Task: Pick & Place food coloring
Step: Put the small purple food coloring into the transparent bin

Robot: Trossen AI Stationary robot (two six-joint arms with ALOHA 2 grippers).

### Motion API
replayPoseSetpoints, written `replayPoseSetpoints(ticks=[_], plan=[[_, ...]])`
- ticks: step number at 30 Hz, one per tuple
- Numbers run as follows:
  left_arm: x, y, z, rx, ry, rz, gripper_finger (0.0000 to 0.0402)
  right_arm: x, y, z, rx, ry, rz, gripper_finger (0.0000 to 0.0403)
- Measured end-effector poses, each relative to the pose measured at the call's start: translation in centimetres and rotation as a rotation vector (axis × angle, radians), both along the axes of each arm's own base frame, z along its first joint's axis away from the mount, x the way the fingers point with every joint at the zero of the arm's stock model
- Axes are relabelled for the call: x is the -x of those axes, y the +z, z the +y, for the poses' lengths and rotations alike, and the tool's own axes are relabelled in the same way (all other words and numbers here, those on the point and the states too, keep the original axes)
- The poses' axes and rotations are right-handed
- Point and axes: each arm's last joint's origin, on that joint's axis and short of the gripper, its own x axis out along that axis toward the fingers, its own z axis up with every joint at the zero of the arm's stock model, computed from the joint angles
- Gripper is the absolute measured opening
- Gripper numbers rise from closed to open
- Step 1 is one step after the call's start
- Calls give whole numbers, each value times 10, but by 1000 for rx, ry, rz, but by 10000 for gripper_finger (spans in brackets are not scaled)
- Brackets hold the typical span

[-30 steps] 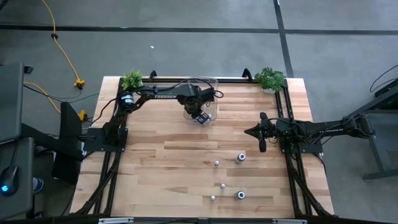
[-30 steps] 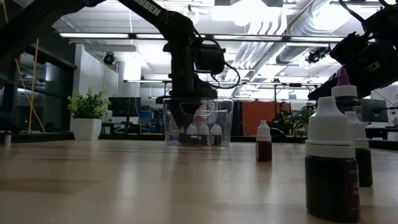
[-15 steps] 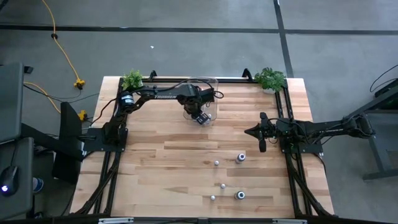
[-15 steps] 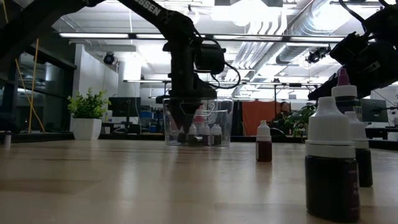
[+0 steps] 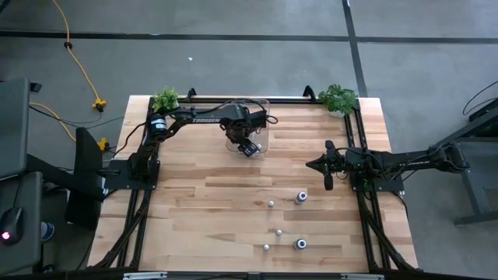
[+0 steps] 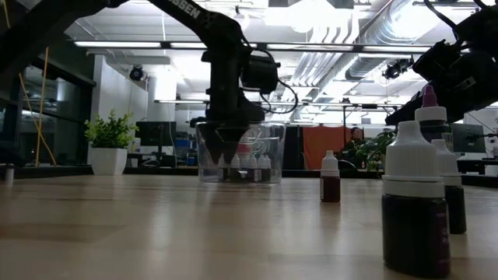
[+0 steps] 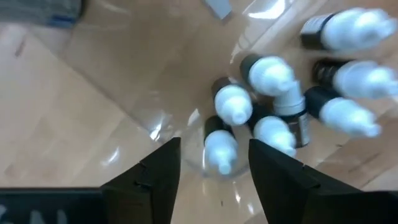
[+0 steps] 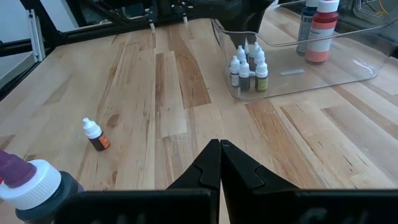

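Note:
My left gripper reaches down into the clear bin at the table's far middle, open, near the bin's left end. Several small white-capped food coloring bottles stand in the bin. One bottle sits between the open fingers. Several more bottles stand loose on the near right of the table. Three of them are small ones. My right gripper is shut and hangs by the right edge. My left gripper comes into the bin from above, pointing down. Its fingers stand on either side of a small bottle's white cap; whether they touch it I cannot tell. One finger is close to the bin's clear corner wall, and contact there I cannot tell.
Two potted plants stand at the far corners. Black rails run along the table's left, right and far sides. Two larger bottles stand at the bin's other end. A small dark bottle stands near the low camera.
My left gripper has moved a little toward the table's left edge, still open. The clear bin, with the bottles in it, has slid along the table the same way.

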Motion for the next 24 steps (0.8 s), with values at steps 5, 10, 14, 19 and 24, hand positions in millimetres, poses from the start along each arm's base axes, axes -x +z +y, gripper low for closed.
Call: replayPoseSetpoints(ticks=[5,10,14,19,24], plan=[[1,20,0,-21,1,-60,184,0,0,0,0,0,0,0],[4,42,-1,-38,1,-114,184,0,0,0,0,0,0,0],[10,64,-3,-54,1,-165,184,0,0,0,0,0,0,0],[20,95,-7,-80,0,-248,184,0,0,0,0,0,0,0],[30,123,-23,-97,-34,-327,184,0,0,0,0,0,0,0]])
